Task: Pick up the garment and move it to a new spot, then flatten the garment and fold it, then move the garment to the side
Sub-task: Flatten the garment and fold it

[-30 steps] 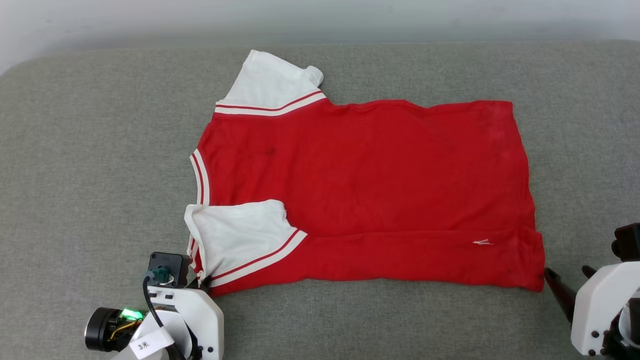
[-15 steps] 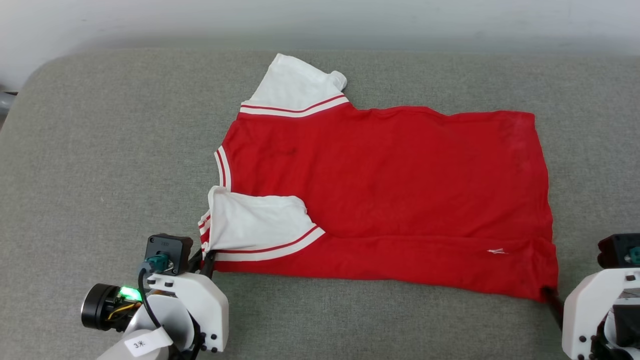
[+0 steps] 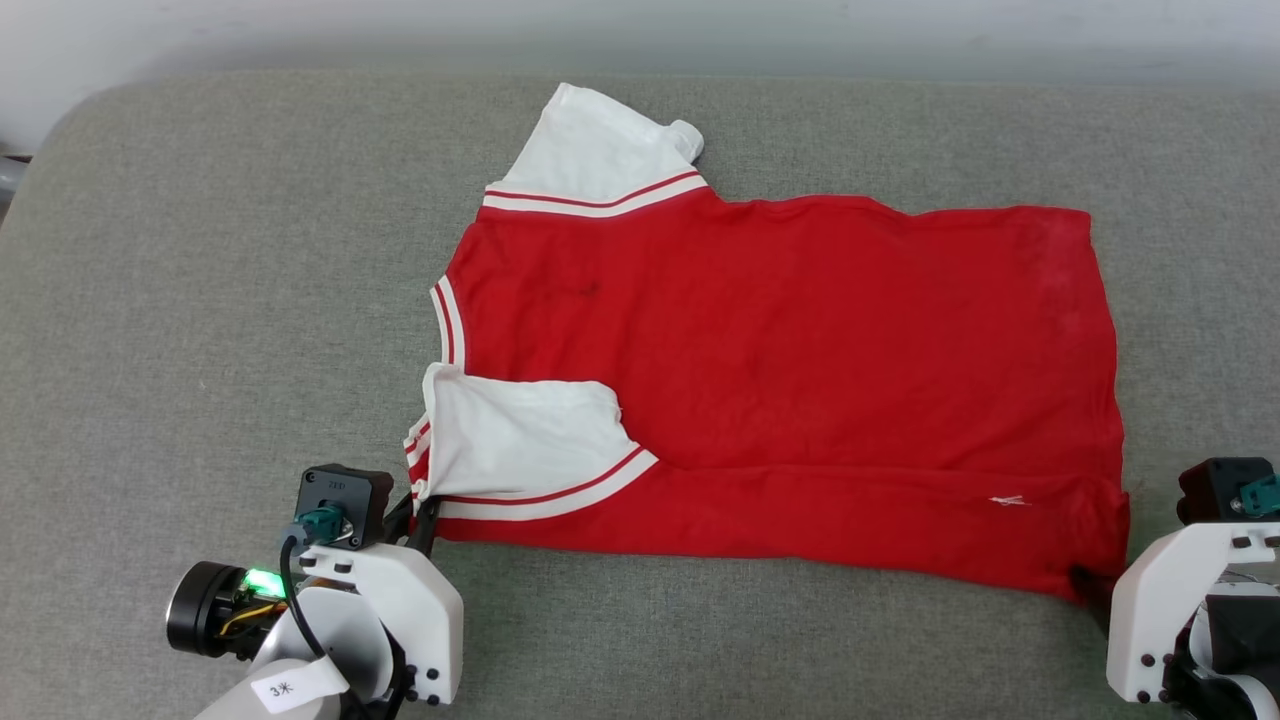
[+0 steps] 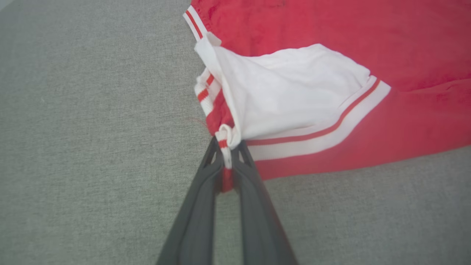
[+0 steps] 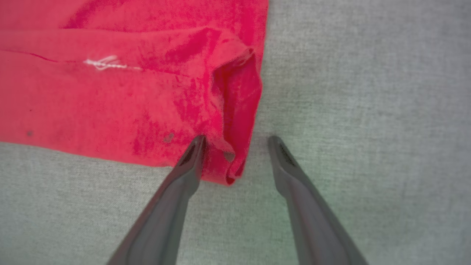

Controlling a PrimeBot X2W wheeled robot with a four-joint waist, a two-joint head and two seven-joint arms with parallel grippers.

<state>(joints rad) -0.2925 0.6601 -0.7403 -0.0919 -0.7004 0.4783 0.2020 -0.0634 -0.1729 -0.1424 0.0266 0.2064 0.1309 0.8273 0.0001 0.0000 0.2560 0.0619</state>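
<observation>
The garment [image 3: 780, 370] is a red jersey with white sleeves, lying spread on the grey cushion with its collar to the left and hem to the right. Its near sleeve [image 4: 287, 99] is folded onto the red body. My left gripper [image 4: 228, 152] is shut on the striped trim at the near left corner; in the head view the left gripper [image 3: 420, 515] sits at that corner. My right gripper [image 5: 235, 147] stands open around the near hem corner [image 5: 235, 121], the red cloth bunched between its fingers. In the head view the right gripper [image 3: 1095, 590] meets the garment's lower right corner.
The grey cushion [image 3: 200, 300] stretches wide to the left of the garment and along the front edge. A pale wall [image 3: 640, 30] runs behind it. The cushion's rounded left end [image 3: 40, 160] drops off at the upper left.
The head camera shifted, so the garment sits further right in view. My left gripper closed on the sleeve trim. My right gripper moved in around the hem corner.
</observation>
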